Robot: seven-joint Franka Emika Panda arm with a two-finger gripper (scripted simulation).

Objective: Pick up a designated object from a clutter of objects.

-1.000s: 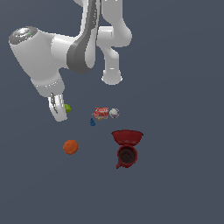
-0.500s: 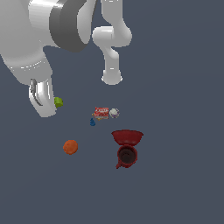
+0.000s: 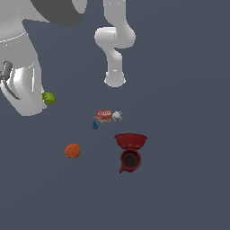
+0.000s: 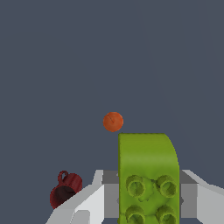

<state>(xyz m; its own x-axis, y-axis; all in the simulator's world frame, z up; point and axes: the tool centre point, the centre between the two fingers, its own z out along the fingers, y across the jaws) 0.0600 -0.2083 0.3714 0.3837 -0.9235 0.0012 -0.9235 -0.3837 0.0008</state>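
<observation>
Now I see the arm much closer to the exterior camera than it was a second ago; its white body fills the upper corner on the exterior view's left, where earlier it sat smaller and nearer the clutter. The green piece (image 3: pixel 49 98) has travelled with it. It pokes out beside the gripper (image 3: pixel 44 99), well apart from the items left on the dark surface (image 3: pixel 188 134), and it has shifted steadily toward the exterior view's left over the last second.

From the wrist view I read the grasp plainly: the green piece (image 4: pixel 148 179) stands between the two white fingers (image 4: pixel 89 203), studs facing the camera, with the gripper (image 4: pixel 148 194) clamped on it from both sides. So the claw is narrow and holding the designated object.

Below, the rest has not moved. The orange ball (image 3: pixel 72 151) lies alone toward the exterior view's left. The red box (image 3: pixel 104 116), the grey-white ball (image 3: pixel 117 116) and the blue piece (image 3: pixel 95 126) cluster together in the middle. The dark red bowl (image 3: pixel 130 140) and the dark red mug (image 3: pixel 129 160) lie just beside each other. The wrist camera also catches the orange ball (image 4: pixel 113 121) and the mug (image 4: pixel 65 190) far beneath.

My judgement: the pick is essentially done. The lift has cleared the clutter without disturbing it, and what remains is only to keep the grip firm so the small block does not slip.
</observation>
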